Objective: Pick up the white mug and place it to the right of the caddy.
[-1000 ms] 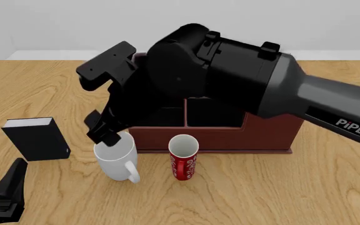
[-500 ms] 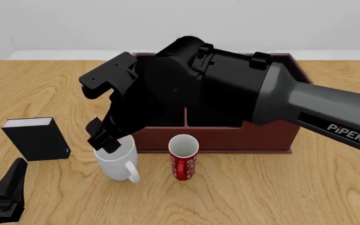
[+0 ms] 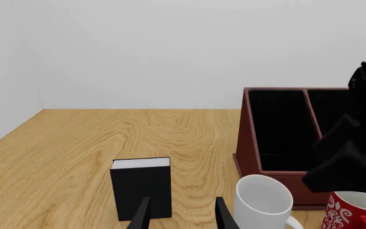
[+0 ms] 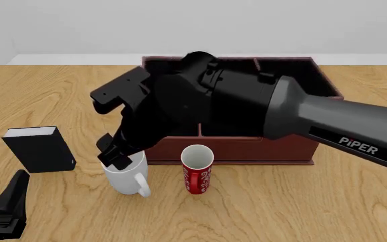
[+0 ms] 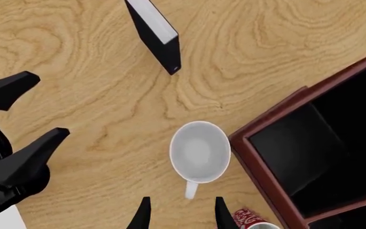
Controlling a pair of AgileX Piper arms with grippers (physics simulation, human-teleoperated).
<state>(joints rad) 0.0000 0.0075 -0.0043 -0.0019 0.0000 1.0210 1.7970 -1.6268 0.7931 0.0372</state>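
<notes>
The white mug (image 4: 127, 175) stands upright on the table in front of the caddy's left end, its handle toward the table's near edge. In the right wrist view the mug (image 5: 200, 151) lies straight below, its handle in line with the gap between the fingers. My right gripper (image 4: 116, 153) hangs just above the mug's rim, open (image 5: 179, 217) and holding nothing. The dark red-brown caddy (image 4: 247, 149) stands behind, largely hidden by my right arm. My left gripper (image 4: 8, 201) rests open at the near left (image 3: 181, 217), away from the mug (image 3: 264, 200).
A red patterned cup (image 4: 197, 169) stands just right of the mug, close to the caddy's front wall. A small black book-like box (image 4: 39, 148) stands upright at the left. Bare wood lies to the right of the caddy (image 4: 362, 171).
My right arm has dropped lower and its gripper has come down closer to the mug's rim. The mug, the cup, the box and my left gripper have stayed put.
</notes>
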